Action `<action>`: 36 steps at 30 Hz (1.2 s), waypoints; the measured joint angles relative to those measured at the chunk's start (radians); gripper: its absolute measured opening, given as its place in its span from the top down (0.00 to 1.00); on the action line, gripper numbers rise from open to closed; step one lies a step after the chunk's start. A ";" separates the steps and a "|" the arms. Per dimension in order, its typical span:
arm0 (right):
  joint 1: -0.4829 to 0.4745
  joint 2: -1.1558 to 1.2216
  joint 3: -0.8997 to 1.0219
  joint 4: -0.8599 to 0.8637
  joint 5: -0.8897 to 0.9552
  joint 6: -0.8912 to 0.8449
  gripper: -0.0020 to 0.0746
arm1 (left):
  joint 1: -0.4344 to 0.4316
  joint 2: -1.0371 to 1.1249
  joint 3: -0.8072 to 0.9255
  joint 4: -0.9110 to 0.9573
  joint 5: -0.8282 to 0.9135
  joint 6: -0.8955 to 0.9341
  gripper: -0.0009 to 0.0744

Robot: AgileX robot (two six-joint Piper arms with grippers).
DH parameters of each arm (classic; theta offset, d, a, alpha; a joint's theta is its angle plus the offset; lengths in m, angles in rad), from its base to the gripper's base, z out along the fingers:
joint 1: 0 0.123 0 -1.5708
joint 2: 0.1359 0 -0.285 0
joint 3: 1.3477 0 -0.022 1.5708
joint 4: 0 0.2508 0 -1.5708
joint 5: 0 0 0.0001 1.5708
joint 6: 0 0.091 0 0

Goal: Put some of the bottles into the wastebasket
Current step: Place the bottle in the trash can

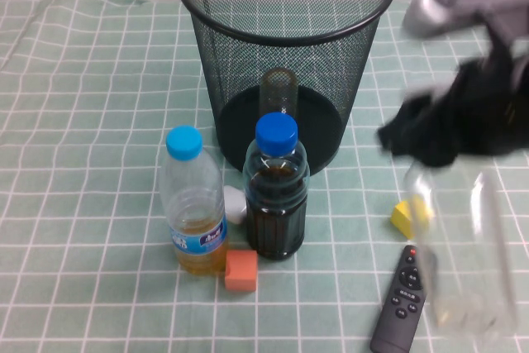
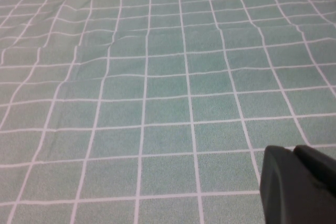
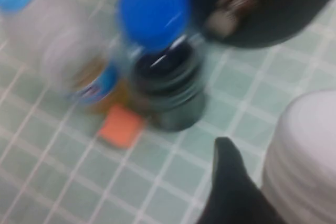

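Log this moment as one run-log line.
right gripper: shut on clear plastic bottle, carrying | left gripper: shut, parked | black wire-mesh wastebasket: small brownish bottle inside

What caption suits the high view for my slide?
Right gripper carries a clear plastic bottle toward the black wire-mesh wastebasket, which already holds a small brownish bottle; left gripper unseen.

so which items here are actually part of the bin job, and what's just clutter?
Job:
- wastebasket
- small brownish bottle, already inside it
- clear bottle, held by the right pincer

Lying about:
- light-blue-capped bottle
- dark blue-capped bottle
- orange block
- yellow block
- remote
- left pincer, parked, shut
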State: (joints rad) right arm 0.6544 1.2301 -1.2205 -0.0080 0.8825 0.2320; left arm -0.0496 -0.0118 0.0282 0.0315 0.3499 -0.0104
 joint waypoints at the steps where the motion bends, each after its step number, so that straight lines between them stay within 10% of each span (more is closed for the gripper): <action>1: -0.010 0.010 -0.062 -0.034 0.036 0.017 0.55 | 0.000 0.000 0.000 0.000 0.000 0.000 0.99; 18: -0.033 0.585 -1.398 -0.229 0.247 -0.113 0.55 | 0.000 0.000 0.000 0.000 0.000 0.000 0.99; 36: -0.116 1.071 -1.515 -0.035 0.077 -0.178 0.55 | 0.000 0.000 0.000 0.000 0.000 0.000 0.99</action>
State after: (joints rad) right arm 0.5388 2.3010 -2.7352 -0.0433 0.9594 0.0538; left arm -0.0496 -0.0118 0.0282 0.0315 0.3499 -0.0104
